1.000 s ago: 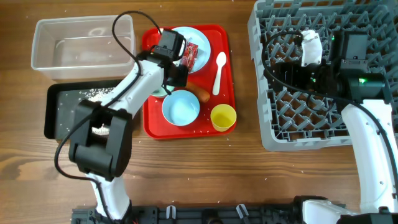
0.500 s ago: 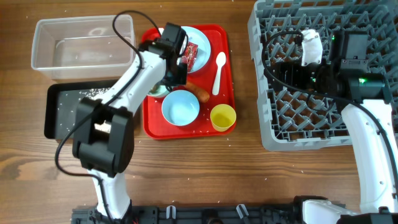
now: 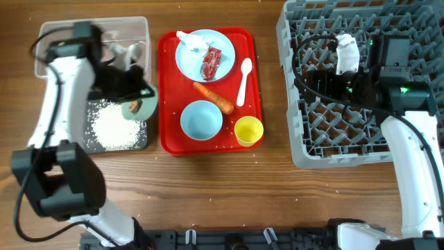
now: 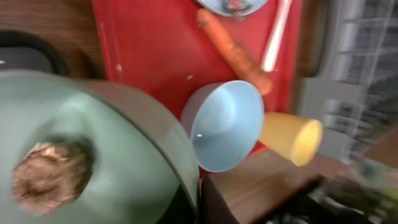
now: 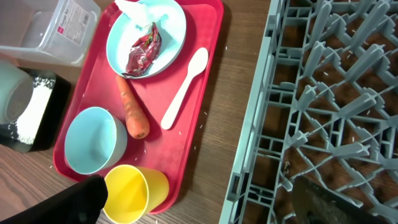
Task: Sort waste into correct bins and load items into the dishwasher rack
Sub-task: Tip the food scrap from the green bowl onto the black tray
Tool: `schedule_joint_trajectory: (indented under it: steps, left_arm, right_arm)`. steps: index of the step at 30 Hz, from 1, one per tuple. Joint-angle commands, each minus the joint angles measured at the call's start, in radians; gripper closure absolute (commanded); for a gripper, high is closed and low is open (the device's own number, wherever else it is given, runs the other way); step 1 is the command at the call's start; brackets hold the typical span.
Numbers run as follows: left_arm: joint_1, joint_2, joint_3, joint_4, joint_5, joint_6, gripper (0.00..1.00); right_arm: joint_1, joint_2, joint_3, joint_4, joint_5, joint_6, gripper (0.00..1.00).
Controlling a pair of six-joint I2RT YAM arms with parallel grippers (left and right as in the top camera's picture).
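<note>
My left gripper (image 3: 136, 97) is shut on the rim of the pale green bowl (image 3: 141, 105), held tilted over the black tray (image 3: 142, 142). A small brown food scrap (image 4: 48, 175) sits inside the bowl (image 4: 106, 149). Loose white rice (image 3: 114, 128) is piled in the black tray. On the red tray (image 3: 170, 139) lie the light blue plate (image 3: 194, 62) with the red wrapper (image 3: 210, 62) and white tissue (image 3: 189, 40), the carrot (image 3: 213, 98), the white spoon (image 3: 244, 79), a blue bowl (image 3: 202, 119) and a yellow cup (image 3: 249, 130). My right gripper (image 5: 205, 202) hangs open over the grey rack (image 3: 361, 132).
The clear tub (image 3: 69, 52) stands behind the black tray, partly covered by my left arm. A few rice grains lie scattered on the red tray and the wooden table. The rack fills the right side, and my right arm's cables cross it.
My left arm swung left from the red tray to the black tray with the green bowl in its grip. A large rice pile now lies in the black tray. The right arm is still.
</note>
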Motion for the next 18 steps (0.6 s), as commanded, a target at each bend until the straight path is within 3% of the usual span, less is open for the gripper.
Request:
schedule_joint_trajectory:
  steps: [1,6,13,18]
  left_arm:
    - [0.168,-0.004,-0.122,0.009,0.393,0.254,0.96]
    - [0.372,-0.004,-0.285,0.016,0.597,0.389,0.96]
    - [0.482,-0.004,-0.344,-0.029,0.888,0.507,0.96]
    - [0.482,-0.004,-0.344,0.040,0.818,0.524,0.96]
  right_arm:
    - [-0.001,0.010,0.013,-0.003,0.013,0.012,0.03]
    - [-0.001,0.010,0.013,-0.003,0.013,0.012,0.03]
    - [-0.001,0.010,0.010,-0.005,0.017,0.012,0.03]
    - [-0.001,0.010,0.010,-0.007,0.017,0.011,0.03]
